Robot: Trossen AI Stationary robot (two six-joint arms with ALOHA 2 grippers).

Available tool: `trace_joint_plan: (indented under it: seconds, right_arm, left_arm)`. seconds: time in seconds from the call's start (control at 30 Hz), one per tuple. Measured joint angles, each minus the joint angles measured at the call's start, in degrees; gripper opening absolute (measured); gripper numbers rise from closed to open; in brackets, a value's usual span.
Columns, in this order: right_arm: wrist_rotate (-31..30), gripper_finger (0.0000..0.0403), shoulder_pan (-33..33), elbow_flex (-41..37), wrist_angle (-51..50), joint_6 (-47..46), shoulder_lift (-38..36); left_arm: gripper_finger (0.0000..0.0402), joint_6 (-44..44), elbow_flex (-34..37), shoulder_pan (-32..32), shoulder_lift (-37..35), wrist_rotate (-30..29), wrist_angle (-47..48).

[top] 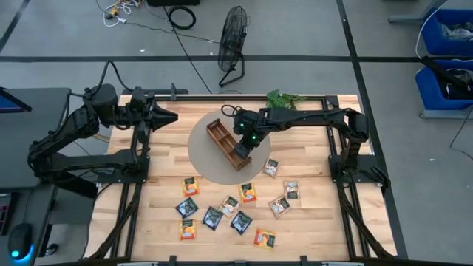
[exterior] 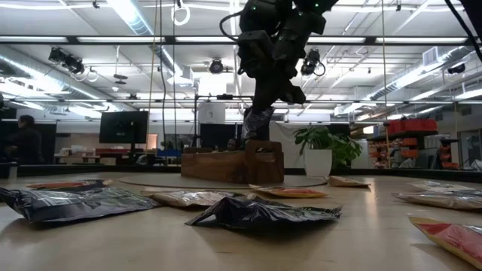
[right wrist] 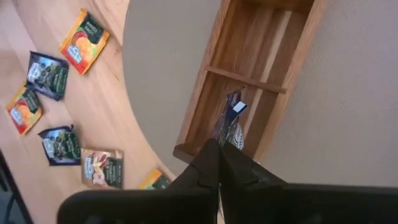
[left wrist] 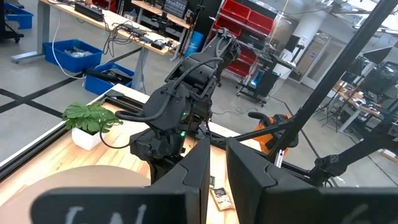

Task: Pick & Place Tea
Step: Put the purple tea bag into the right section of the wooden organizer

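Grey floor (top: 310, 29) crossed by dark lines — a black fan (top: 233, 46) stands on it, cables (top: 159, 15) trailing nearby. Blue bins (top: 447, 44) at one side. Open workshop hall beyond: strip lights (exterior: 143, 15) overhead, a dark monitor (exterior: 124, 126), red shelving (left wrist: 252, 28).

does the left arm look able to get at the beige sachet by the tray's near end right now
Probably not easily: the left gripper sits back at the table's far-left edge, and the right gripper hangs over the tray beside that sachet.
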State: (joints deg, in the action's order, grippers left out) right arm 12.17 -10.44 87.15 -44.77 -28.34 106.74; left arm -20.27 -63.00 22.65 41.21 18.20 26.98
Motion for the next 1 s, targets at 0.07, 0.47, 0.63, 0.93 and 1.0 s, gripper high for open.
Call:
trace_joint_plan:
  seconds: [0.07,0.47,0.63,0.93,1.0]
  right_arm:
    - [-1.97,0.0000,0.45,0.00,0.09,0.22,0.25]
    - [-2.63,0.0000,0.85,-0.11,0.37,0.63,2.95]
    - [-2.05,0.0000,0.29,-0.07,0.52,1.22,3.76]
    - [-1.19,0.0000,0.11,-0.09,1.07,0.72,4.59]
    - [-1.18,0.0002,-0.10,-0.09,0.90,0.92,4.63]
  left_arm:
    - [0.0057,0.00,0.00,0.00,0.00,0.02,0.00]
    - [0.0057,0.06,0.00,-0.02,0.00,0.00,0.64]
    - [0.0057,0.10,0.00,0.00,0.02,0.00,1.29]
    - [0.0057,0.09,0.00,-0.02,0.02,0.00,1.29]
    - [0.0057,0.09,0.00,-0.02,0.02,-0.02,1.29]
